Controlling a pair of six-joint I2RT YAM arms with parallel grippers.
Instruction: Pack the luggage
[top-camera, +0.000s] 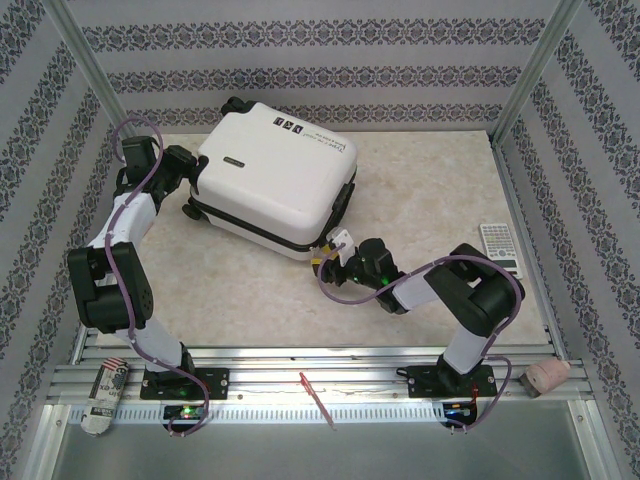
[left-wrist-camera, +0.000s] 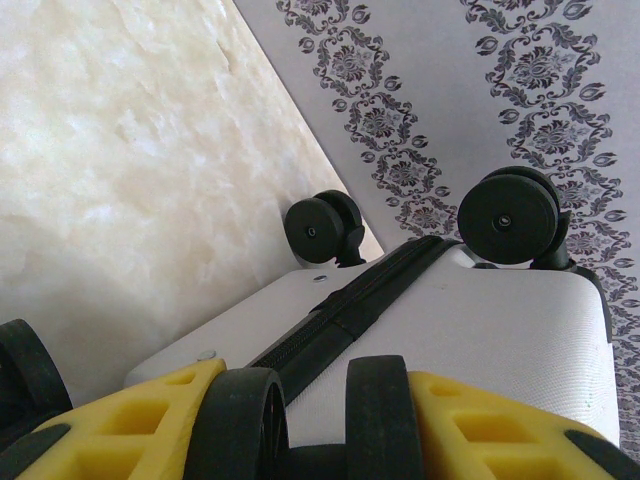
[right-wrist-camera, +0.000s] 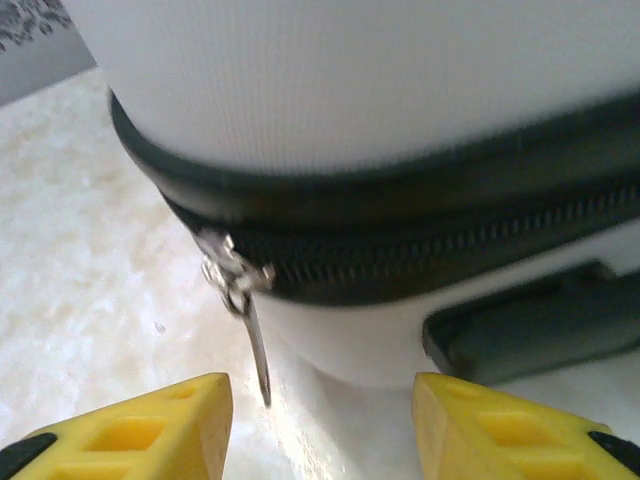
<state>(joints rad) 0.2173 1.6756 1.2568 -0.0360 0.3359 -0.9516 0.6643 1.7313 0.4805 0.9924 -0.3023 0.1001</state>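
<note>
The luggage (top-camera: 275, 185) lies closed by the bench's (top-camera: 430, 190) far-left corner. The left pincer (left-wrist-camera: 315, 430) seems clamped on a wheel (left-wrist-camera: 240, 420). The right pincer (right-wrist-camera: 322, 420), half open and empty, flanks its zip pull (right-wrist-camera: 257, 350) at the near corner.

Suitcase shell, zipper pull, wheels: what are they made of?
White hard suitcase shell: looks like moulded plastic, fine-textured matt surface. Thin silver zipper pull: likely metal, it glints. Round black wheels: probably plastic or rubber, smooth dull sheen; cannot tell which.
</note>
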